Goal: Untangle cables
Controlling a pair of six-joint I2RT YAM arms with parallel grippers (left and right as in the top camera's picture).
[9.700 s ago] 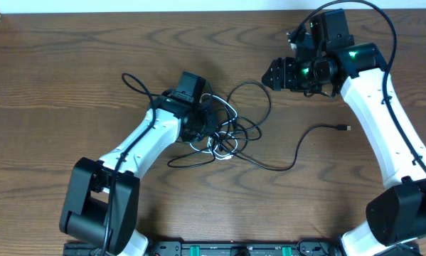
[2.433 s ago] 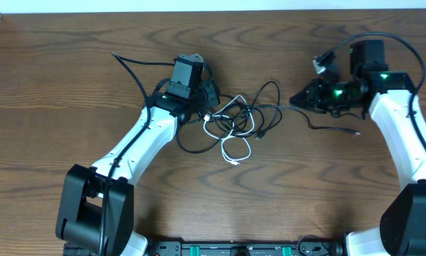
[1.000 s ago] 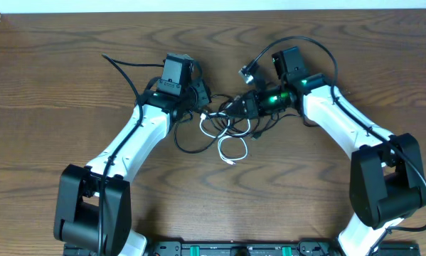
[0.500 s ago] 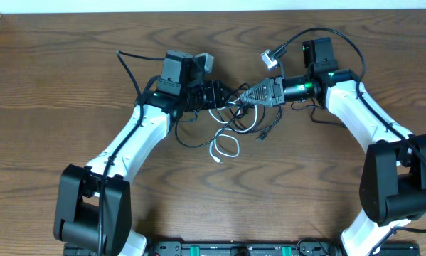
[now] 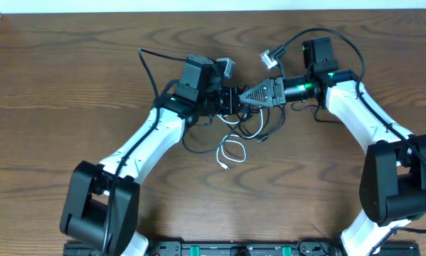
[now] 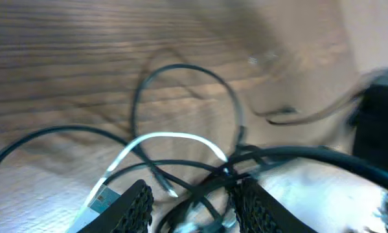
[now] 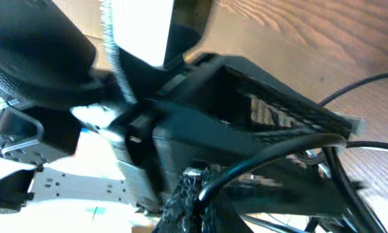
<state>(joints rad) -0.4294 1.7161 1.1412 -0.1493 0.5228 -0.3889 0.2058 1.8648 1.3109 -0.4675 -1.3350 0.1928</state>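
Now | left tool (image 6: pixel 187 204): part-open, cables (image 5: pixel 249 126) between fingers | right tool (image 5: pixel 242 98): clamped on cables

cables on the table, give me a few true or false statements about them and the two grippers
1. The left gripper and right gripper meet over the cables. True.
2. The white cable is stretched out straight. False: it lies in a small loop below the bundle.
3. The right gripper is wide open. False: it is shut, with a black cable running by its tip.
4. The table is brown wood. True.
5. The cables are fully separated. False: black and white cords still cross in one bundle.
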